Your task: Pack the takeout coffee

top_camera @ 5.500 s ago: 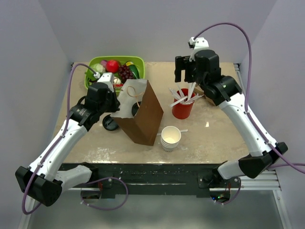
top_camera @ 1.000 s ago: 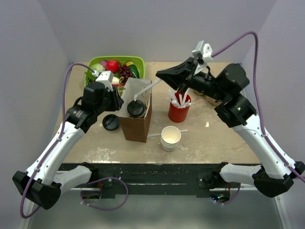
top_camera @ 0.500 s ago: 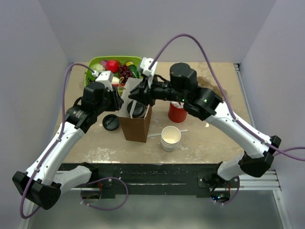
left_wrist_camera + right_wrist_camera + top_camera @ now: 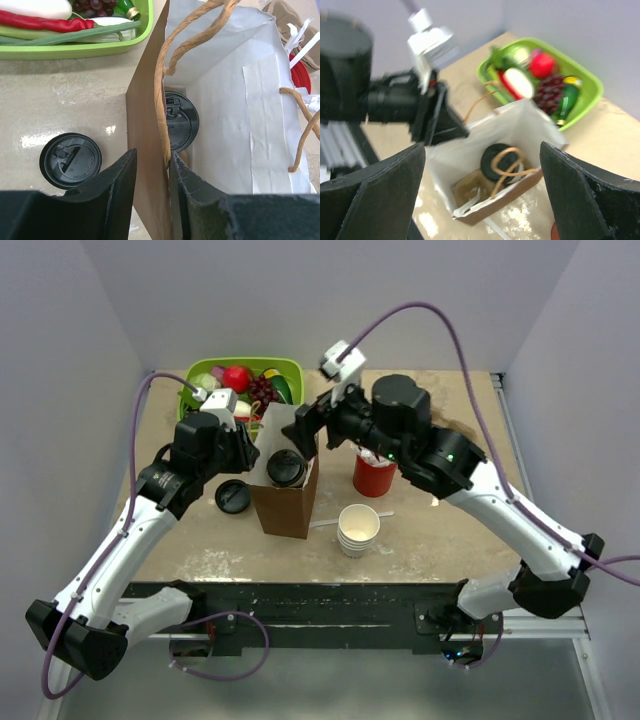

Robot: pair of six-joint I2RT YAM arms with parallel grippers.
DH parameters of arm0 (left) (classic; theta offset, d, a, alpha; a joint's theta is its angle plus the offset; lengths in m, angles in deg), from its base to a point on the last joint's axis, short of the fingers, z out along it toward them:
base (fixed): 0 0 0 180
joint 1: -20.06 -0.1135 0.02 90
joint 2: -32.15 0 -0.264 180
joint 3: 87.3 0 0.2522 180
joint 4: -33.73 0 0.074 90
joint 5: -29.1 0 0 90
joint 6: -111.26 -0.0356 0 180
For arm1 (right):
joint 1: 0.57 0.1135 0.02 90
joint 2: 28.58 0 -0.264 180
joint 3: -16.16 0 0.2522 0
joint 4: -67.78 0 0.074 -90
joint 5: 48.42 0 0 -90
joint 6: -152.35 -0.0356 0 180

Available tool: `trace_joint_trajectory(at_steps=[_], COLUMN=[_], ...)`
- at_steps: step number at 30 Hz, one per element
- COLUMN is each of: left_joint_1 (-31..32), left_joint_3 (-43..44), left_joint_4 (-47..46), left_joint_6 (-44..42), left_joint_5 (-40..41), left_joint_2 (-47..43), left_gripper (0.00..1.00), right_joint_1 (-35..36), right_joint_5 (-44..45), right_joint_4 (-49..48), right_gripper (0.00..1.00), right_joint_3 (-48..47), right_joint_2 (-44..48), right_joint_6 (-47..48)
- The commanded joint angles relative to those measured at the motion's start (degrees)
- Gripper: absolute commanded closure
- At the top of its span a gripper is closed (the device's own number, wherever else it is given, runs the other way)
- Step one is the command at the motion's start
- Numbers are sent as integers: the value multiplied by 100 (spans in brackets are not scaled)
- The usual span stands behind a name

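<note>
The takeout coffee (image 4: 286, 468), a white cup with a black sip lid, stands inside the upright brown paper bag (image 4: 290, 510). Its lid shows in the left wrist view (image 4: 179, 122) and in the right wrist view (image 4: 501, 161). My left gripper (image 4: 252, 454) is part open around the bag's left wall (image 4: 145, 125), near a rope handle (image 4: 165, 65). My right gripper (image 4: 305, 426) hovers open and empty above the bag's mouth (image 4: 482, 150), jaws wide apart.
A loose black lid (image 4: 232, 496) lies left of the bag. A stack of lidless white cups (image 4: 359, 529) stands in front, a red cup of white stirrers (image 4: 375, 472) to the right. A green tray of toy food (image 4: 205, 375) is at the back left.
A second ago my right gripper held a white stirrer over the bag, then dipped to the bag's mouth. Now it has lifted up and back, open and empty. The left arm has not moved.
</note>
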Motion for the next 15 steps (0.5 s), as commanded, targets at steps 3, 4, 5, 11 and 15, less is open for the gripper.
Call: trace_joint_trajectory(at_steps=[3,4,5,11,15], left_joint_1=[-10,-10,-10,-10,-10], left_joint_3=[11,37,46,90,134], left_joint_4=[-287,-278,-260,-225,-198], left_joint_6=[5,5,5,14,32], left_joint_5=[-98,-107,-90,16,60], left_joint_2=[-101,-101,-110,-145,-206], left_gripper=[61,60,59,44,27], right_joint_1=[-1121,-1611,-1825,-2635,-2644], right_joint_5=[1121,1146,1260,3007,3246], right_joint_4=[-393,-471,-481,-464,-384], right_gripper=[2,2,2,2,2], right_joint_3=[173,435,568,1720,2563], right_joint_2=[790,895,1079,1940,2783], right_joint_6=[-1495,-1609,-1776,-2303,-2532])
